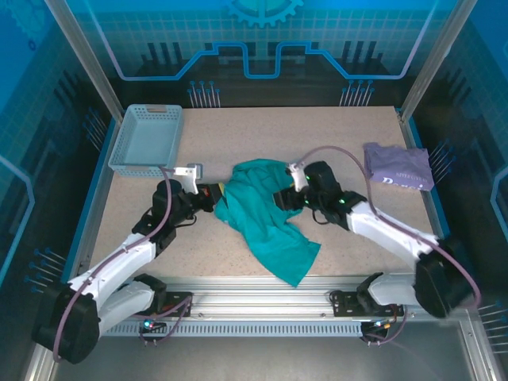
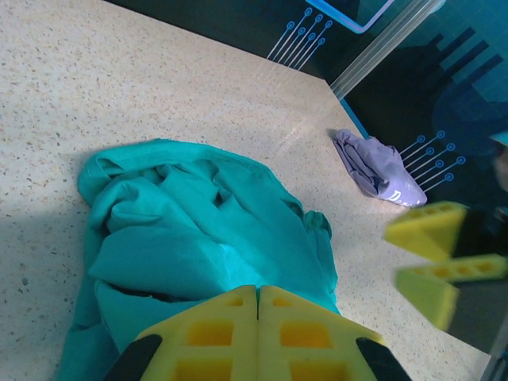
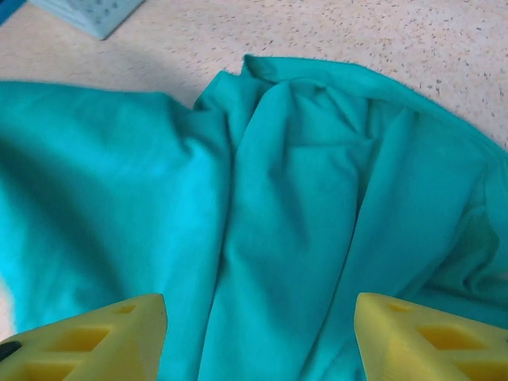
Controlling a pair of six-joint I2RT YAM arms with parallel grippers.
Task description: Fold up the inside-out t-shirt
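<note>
The crumpled teal t-shirt (image 1: 266, 218) is seen heaped mid-way across the table (image 1: 254, 135), flanked by the left gripper (image 2: 257, 292), pressed shut at its left edge, and the right gripper (image 3: 260, 308), spread open over its right side.

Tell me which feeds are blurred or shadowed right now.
Top external: sharp, even light, blue cast, t-shirt clear. Left wrist: the right gripper is blurred at the right edge; shadow on the table beside the cloth. Right wrist: cloth fairly clear; basket corner out of focus.
</note>
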